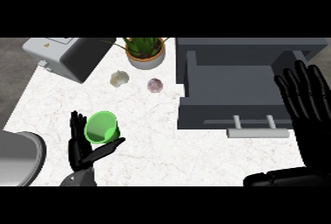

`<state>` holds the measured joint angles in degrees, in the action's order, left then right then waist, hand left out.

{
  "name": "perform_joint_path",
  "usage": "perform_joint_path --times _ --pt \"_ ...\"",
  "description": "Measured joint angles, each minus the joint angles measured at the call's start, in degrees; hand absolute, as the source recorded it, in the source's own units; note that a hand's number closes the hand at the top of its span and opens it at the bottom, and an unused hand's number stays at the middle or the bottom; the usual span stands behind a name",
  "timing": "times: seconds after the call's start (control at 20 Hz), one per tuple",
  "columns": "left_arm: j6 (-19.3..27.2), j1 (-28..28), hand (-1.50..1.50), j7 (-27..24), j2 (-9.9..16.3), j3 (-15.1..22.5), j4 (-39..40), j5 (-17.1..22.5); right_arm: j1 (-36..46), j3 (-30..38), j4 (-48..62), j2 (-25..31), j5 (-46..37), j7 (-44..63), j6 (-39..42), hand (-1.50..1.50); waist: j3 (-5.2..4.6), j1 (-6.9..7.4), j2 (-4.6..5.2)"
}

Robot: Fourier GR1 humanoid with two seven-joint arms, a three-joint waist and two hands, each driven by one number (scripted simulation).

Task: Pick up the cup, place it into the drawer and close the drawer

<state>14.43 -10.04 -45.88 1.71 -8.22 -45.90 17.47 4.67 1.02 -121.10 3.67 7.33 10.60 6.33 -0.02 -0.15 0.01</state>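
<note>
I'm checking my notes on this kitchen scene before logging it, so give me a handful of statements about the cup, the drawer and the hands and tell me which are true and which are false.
1. The green cup sits against the left hand. True.
2. The cup is already inside the drawer. False: it is out on the white counter, left of the drawer.
3. The drawer is open. True: its grey tray is pulled out, with the handle at the near edge.
4. The right hand is curled round the drawer handle. False: it is open, fingers straight, at the view's right edge.
5. A potted plant stands at the far side of the counter. True.
</note>
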Motion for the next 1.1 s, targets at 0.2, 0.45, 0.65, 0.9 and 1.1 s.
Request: perform_joint_path --times 0.2,0.45,0.65,0.9,1.1 --pt "-2.3 -1.3 -1.50 -1.9 0.3 -1.4 2.8 1.3 0.6 0.7 -0.3 0.6 0.9 1.0 0.5 -1.50 0.00 0.02 0.00" --pt "-5.2 -4.1 -1.50 -4.6 0.3 -2.9 8.1 2.6 0.8 0.9 1.1 0.3 0.4 -0.4 0.5 -1.50 -0.01 -0.02 0.03" --pt "-8.8 -5.8 -1.50 -6.2 0.8 -3.9 11.9 3.7 -0.3 0.2 0.2 -0.1 0.1 -0.6 0.5 -1.50 -0.01 -0.11 0.04" --pt "-13.6 -7.9 -1.50 -7.0 0.7 -3.8 14.2 4.9 0.4 1.1 0.2 0.6 0.8 0.5 0.7 -1.50 -0.01 -0.13 0.04" --pt "-17.2 -8.2 1.50 -8.9 0.4 -3.6 15.4 5.3 0.6 1.8 0.6 0.9 1.6 0.8 1.0 -1.50 -0.01 -0.09 0.04"
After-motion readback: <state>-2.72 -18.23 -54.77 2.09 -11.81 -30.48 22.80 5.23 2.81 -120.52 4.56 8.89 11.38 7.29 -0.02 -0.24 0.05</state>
